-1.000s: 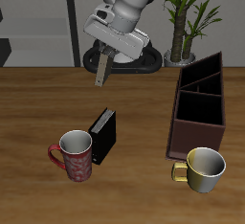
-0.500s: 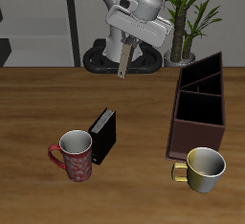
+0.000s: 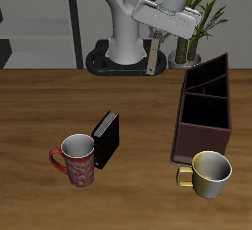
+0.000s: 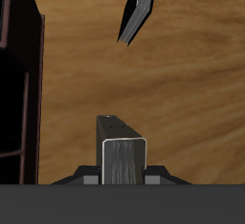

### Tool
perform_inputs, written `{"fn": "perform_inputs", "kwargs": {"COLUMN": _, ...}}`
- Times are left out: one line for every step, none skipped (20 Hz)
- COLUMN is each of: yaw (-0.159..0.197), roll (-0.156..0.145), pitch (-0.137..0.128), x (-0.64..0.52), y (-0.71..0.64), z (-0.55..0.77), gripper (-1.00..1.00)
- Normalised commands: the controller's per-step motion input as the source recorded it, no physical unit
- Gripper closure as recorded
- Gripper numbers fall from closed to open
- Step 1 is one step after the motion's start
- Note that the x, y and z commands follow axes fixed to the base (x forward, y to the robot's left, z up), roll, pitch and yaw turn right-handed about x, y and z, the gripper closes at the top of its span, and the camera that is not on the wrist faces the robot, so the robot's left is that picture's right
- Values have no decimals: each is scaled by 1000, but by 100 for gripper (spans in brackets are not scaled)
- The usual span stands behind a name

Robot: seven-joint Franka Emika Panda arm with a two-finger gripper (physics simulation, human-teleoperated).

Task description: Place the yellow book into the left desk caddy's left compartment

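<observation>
My gripper (image 3: 156, 43) is shut on the yellow book (image 3: 153, 59), a thin greyish-tan book that hangs upright from the fingers, high above the table's back. In the wrist view the book (image 4: 122, 154) shows end-on between the fingers. The left desk caddy (image 3: 205, 108), a long dark open-topped box with inner dividers, stands on the table nearer the front edge than the gripper and off to one side of it. Its dark wall also shows in the wrist view (image 4: 19, 84). The book is apart from the caddy and above its height.
A thicker black book (image 3: 106, 139) stands on the table beside a red mug (image 3: 76, 158); it also shows in the wrist view (image 4: 142, 10). A yellow mug (image 3: 209, 172) stands just before the caddy's front end. A potted plant (image 3: 192, 18) stands behind the caddy.
My gripper has carried the yellow book across the table's back toward the caddy's side and slightly higher. Nothing else has moved.
</observation>
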Motion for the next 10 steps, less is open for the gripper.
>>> {"fn": "perform_inputs", "kwargs": {"yaw": 17, "roll": 3, "pitch": -34, "x": -182, "y": 554, "z": 114, "gripper": 100}}
{"fn": "perform_inputs", "kwargs": {"yaw": 71, "roll": 43, "pitch": -41, "x": -164, "y": 458, "z": 68, "gripper": 100}}
{"fn": "perform_inputs", "kwargs": {"yaw": -36, "roll": -5, "pitch": 16, "x": -115, "y": 195, "z": 24, "gripper": 100}}
{"fn": "perform_inputs", "kwargs": {"yaw": 0, "roll": 0, "pitch": 0, "x": 128, "y": -134, "z": -7, "gripper": 100}}
{"fn": "perform_inputs", "kwargs": {"yaw": 124, "roll": 133, "pitch": -48, "x": -181, "y": 658, "z": 96, "gripper": 100}}
{"fn": "perform_inputs", "kwargs": {"yaw": 0, "roll": -77, "pitch": 13, "x": -258, "y": 341, "z": -16, "gripper": 100}}
{"fn": "perform_inputs", "kwargs": {"yaw": 87, "roll": 196, "pitch": -2, "x": -154, "y": 763, "z": -4, "gripper": 100}}
{"fn": "perform_inputs", "kwargs": {"yaw": 51, "roll": -12, "pitch": 26, "x": -212, "y": 360, "z": -49, "gripper": 100}}
{"fn": "perform_inputs", "kwargs": {"yaw": 65, "roll": -14, "pitch": -62, "x": -267, "y": 489, "z": 49, "gripper": 100}}
{"fn": "perform_inputs", "kwargs": {"yaw": 6, "roll": 90, "pitch": 20, "x": -204, "y": 497, "z": -6, "gripper": 100}}
